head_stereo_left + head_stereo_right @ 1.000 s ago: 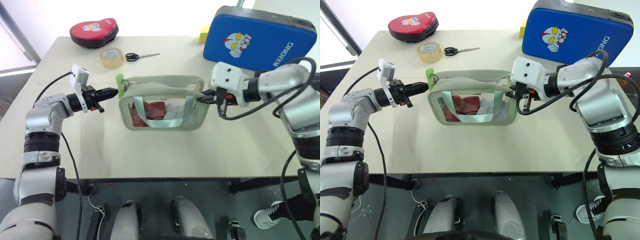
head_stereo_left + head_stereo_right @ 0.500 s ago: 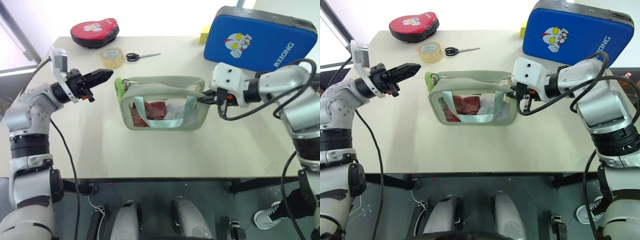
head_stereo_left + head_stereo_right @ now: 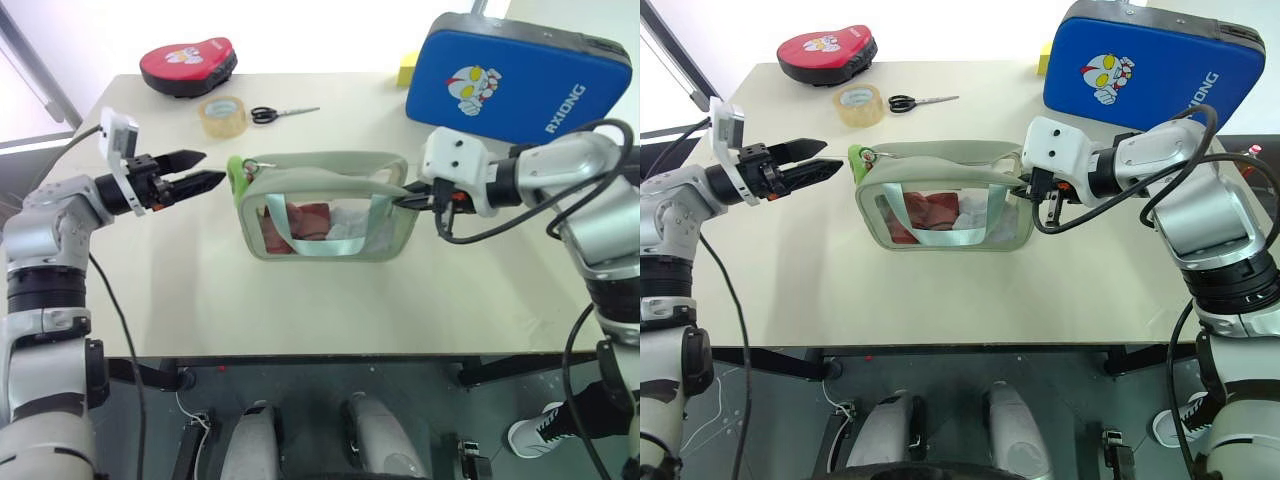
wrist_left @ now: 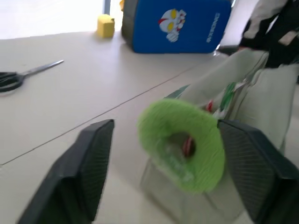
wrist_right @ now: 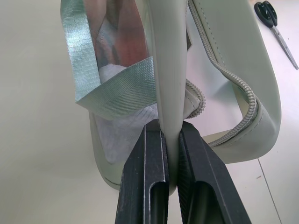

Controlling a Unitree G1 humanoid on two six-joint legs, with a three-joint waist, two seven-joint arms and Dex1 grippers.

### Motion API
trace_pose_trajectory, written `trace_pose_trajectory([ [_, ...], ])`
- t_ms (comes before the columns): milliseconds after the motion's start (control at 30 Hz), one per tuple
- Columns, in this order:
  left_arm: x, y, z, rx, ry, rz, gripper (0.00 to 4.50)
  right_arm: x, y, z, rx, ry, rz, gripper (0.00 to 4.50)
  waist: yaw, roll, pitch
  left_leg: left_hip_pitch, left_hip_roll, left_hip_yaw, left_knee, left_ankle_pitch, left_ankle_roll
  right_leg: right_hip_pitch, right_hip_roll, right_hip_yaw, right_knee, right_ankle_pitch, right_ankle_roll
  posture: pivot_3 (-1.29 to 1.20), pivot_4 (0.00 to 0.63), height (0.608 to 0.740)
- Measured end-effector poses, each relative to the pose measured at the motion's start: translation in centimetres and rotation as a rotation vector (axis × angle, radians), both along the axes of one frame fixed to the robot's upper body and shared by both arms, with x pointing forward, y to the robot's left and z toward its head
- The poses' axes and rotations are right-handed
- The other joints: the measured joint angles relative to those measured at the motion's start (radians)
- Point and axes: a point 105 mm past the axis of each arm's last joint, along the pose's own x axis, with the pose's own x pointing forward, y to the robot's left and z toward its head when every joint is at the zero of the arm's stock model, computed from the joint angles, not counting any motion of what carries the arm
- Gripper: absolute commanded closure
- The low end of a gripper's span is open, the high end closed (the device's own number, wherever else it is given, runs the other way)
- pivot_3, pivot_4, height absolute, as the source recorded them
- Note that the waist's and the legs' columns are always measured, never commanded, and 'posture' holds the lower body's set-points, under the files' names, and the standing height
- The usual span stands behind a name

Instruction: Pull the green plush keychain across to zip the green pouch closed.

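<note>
Since a second ago my left gripper (image 3: 205, 168) has spread its fingers wide; it now hovers just beside the charm, not touching. From the left wrist I see the keychain framed between the two open fingers. It hangs at the left end of the pouch (image 3: 328, 205), which stands mid-table, with part of its zip gaping in the right wrist view. My right gripper (image 5: 170, 154) hasn't moved, fingers clamped on the pouch's right end. Tape (image 3: 222, 114) and scissors (image 3: 280, 113) lie behind.
</note>
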Motion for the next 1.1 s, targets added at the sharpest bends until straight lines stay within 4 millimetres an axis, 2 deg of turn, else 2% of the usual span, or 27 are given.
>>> trace_pose_trajectory([
  [133, 0.9, -0.4, -1.4, -0.029, 0.029, 0.009, 0.1, 0.0, -0.2, 0.0, -0.002, -0.004, -0.007, 4.5, 0.003, 0.0, 0.0, 0.0, 0.0, 0.0, 0.0, 0.0, 0.0, 0.0, 0.0, 0.0, 0.0, 0.0, 0.0, 0.0, 0.15, 0.737],
  [367, 2.7, -2.6, -2.0, -0.075, 0.059, 0.004, 0.1, -0.2, 0.0, 0.0, -0.003, -0.004, -0.001, 4.5, 0.0, 0.0, 0.0, -0.001, 0.0, 0.0, 0.0, 0.0, 0.0, 0.0, 0.0, 0.0, 0.0, 0.0, 0.0, 0.0, 0.15, 0.737],
  [400, 2.8, -2.8, -2.1, -0.08, 0.065, 0.002, 0.48, -0.2, 0.0, 0.0, -0.004, -0.006, 0.0, 4.5, -0.001, 0.0, 0.0, 0.0, 0.0, 0.0, 0.0, 0.0, 0.0, 0.0, 0.0, 0.0, 0.0, 0.0, 0.0, 0.0, 0.15, 0.737],
  [467, 3.0, -3.0, -2.1, -0.084, 0.075, 0.007, 0.92, -0.2, -0.1, 0.0, -0.003, -0.005, -0.004, 4.5, -0.001, 0.0, 0.0, 0.0, 0.0, 0.0, 0.0, 0.0, 0.0, 0.0, 0.0, 0.0, 0.0, 0.0, 0.0, 0.0, 0.15, 0.737],
  [533, 3.2, -3.1, -2.0, -0.091, 0.085, 0.004, 1.81, -0.2, 0.0, 0.0, -0.001, -0.007, -0.007, 4.5, 0.0, 0.0, 0.0, -0.001, 0.0, -0.001, 0.0, 0.0, 0.0, 0.0, 0.0, 0.0, 0.0, 0.0, 0.0, 0.0, 0.15, 0.737],
  [600, 3.2, -3.2, -1.8, -0.09, 0.081, 0.001, 2.93, -0.2, -0.1, 0.1, -0.001, -0.007, -0.009, 4.5, 0.0, 0.0, 0.0, -0.001, 0.0, -0.001, 0.0, 0.0, 0.0, 0.0, 0.0, 0.0, 0.0, 0.0, 0.0, 0.0, 0.15, 0.737],
  [700, 3.0, -2.9, -1.7, -0.085, 0.079, -0.002, 4.38, -0.3, -0.1, 0.0, -0.004, -0.007, -0.01, 4.5, 0.0, 0.0, 0.0, 0.0, 0.0, -0.001, 0.0, 0.0, 0.0, 0.0, 0.0, 0.0, 0.0, 0.0, 0.0, 0.0, 0.15, 0.737],
  [933, 0.7, -1.2, -0.1, 0.021, 0.021, -0.05, 4.46, -0.3, -0.1, -0.1, -0.003, -0.008, -0.013, 4.5, -0.001, 0.0, 0.0, 0.0, 0.0, -0.001, 0.0, 0.0, 0.0, 0.0, 0.0, 0.0, 0.0, 0.0, 0.0, 0.0, 0.15, 0.737],
  [1000, 0.4, -1.5, 0.5, 0.018, 0.016, -0.072, 4.46, -0.3, -0.1, -0.1, -0.002, -0.01, -0.016, 4.5, 0.001, 0.0, 0.0, -0.001, 0.0, -0.001, 0.0, 0.0, 0.0, 0.0, 0.0, 0.0, 0.0, 0.0, 0.0, 0.0, 0.15, 0.737],
  [1100, -0.3, -3.2, 2.9, -0.002, -0.027, -0.136, 4.46, -0.3, -0.2, -0.1, -0.001, -0.01, -0.018, 4.5, 0.004, 0.0, 0.0, -0.001, 0.0, -0.001, 0.0, 0.0, 0.0, 0.0, 0.0, 0.0, 0.0, 0.0, 0.0, 0.0, 0.15, 0.737],
])
